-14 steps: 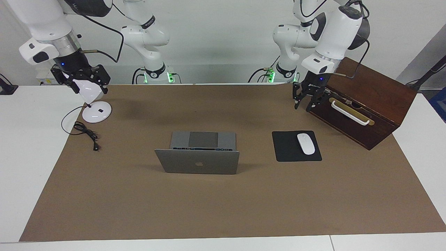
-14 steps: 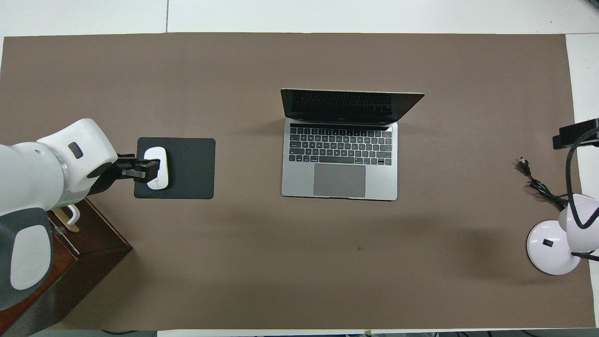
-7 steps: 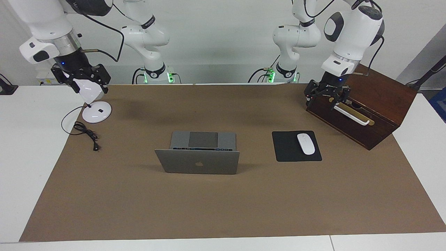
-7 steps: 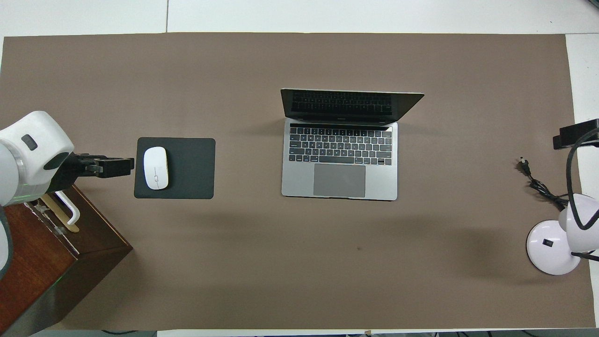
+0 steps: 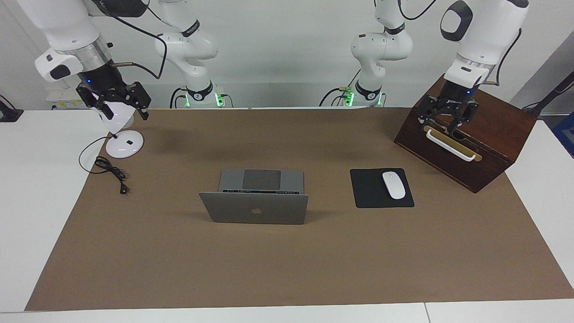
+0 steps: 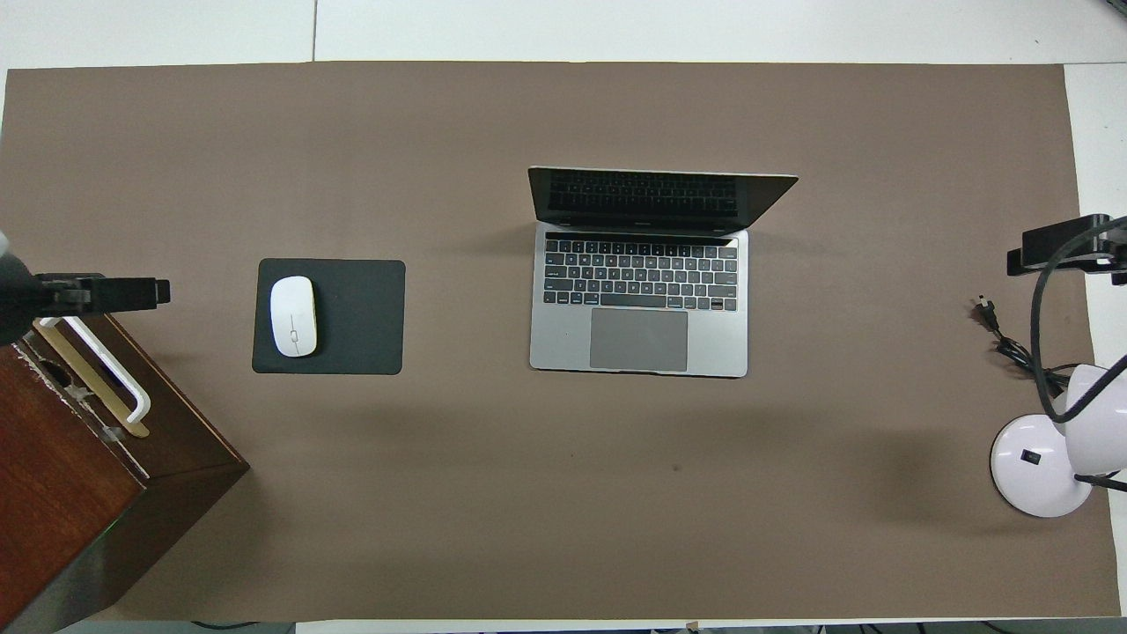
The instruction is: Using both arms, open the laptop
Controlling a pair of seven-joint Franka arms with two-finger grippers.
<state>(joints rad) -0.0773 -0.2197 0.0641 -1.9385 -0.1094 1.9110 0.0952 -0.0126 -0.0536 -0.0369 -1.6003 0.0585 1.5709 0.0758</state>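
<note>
Our laptop stands open mid-mat beside the mousepad, so nothing seems left; our left gripper, jaws spread, hangs over the wooden box, and the right gripper is open above the lamp.

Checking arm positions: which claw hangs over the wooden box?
The left claw, above the wooden box near its white handle; the right claw is over the lamp instead.

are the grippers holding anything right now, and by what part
Nothing is held. The left gripper hangs open over the wooden box; the right gripper is beside the lamp.
</note>
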